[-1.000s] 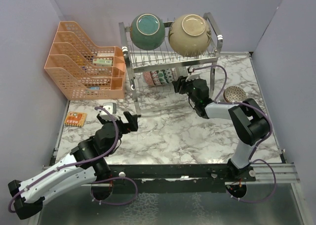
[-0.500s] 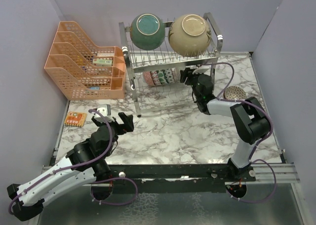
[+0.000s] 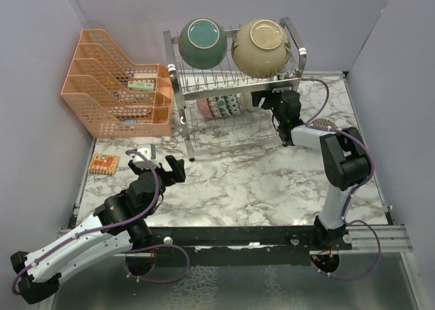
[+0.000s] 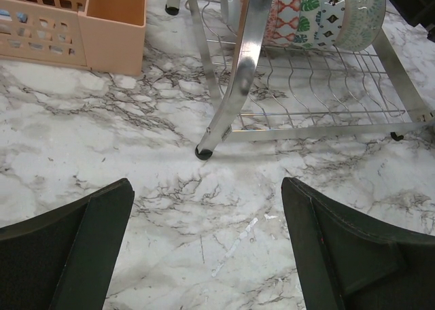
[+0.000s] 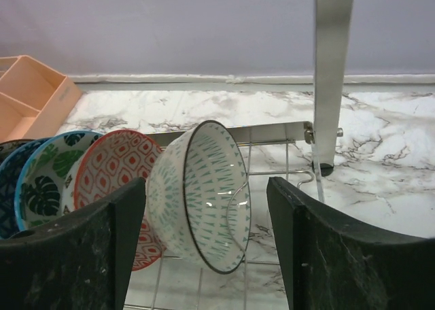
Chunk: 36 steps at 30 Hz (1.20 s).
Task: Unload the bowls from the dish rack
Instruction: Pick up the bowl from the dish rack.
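Observation:
The silver wire dish rack (image 3: 234,87) stands at the back. A teal bowl (image 3: 202,43) and a cream bowl (image 3: 262,47) rest on its top tier. Several small patterned bowls (image 3: 219,106) stand on edge on the lower tier. My right gripper (image 3: 273,100) is open at the rack's right end. In the right wrist view it (image 5: 205,186) faces a white bowl with teal triangles (image 5: 204,208), one finger showing on each side, not touching. A red-patterned bowl (image 5: 112,167) stands behind it. My left gripper (image 3: 158,166) is open and empty over the marble, in front of the rack leg (image 4: 234,85).
An orange mesh organizer (image 3: 115,85) stands at the back left. An orange packet (image 3: 103,164) lies near the left edge. A round brown-patterned bowl stands by the right arm. Walls close in on three sides.
My right gripper has swung right and back to the rack's right end, now facing the small bowls. My left gripper has shifted slightly and stays open.

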Each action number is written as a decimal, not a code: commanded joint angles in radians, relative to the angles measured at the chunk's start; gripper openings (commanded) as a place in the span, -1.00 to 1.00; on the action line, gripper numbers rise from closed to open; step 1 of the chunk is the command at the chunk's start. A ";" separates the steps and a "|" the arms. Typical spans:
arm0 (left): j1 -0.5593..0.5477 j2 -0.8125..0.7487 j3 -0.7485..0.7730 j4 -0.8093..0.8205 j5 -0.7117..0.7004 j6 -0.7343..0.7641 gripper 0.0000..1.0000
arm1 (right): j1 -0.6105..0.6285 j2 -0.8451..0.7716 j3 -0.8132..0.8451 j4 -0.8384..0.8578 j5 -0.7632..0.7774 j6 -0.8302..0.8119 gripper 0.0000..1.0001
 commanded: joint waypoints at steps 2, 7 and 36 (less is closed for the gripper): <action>-0.003 -0.014 -0.008 -0.001 -0.025 0.005 0.87 | -0.041 0.040 0.065 -0.035 -0.101 0.059 0.41; -0.003 -0.014 -0.008 -0.001 -0.025 0.004 0.87 | -0.050 0.064 0.099 -0.062 -0.173 0.077 0.36; -0.003 -0.019 -0.014 0.000 -0.022 0.011 0.87 | -0.050 0.092 0.087 -0.127 -0.334 0.101 -0.43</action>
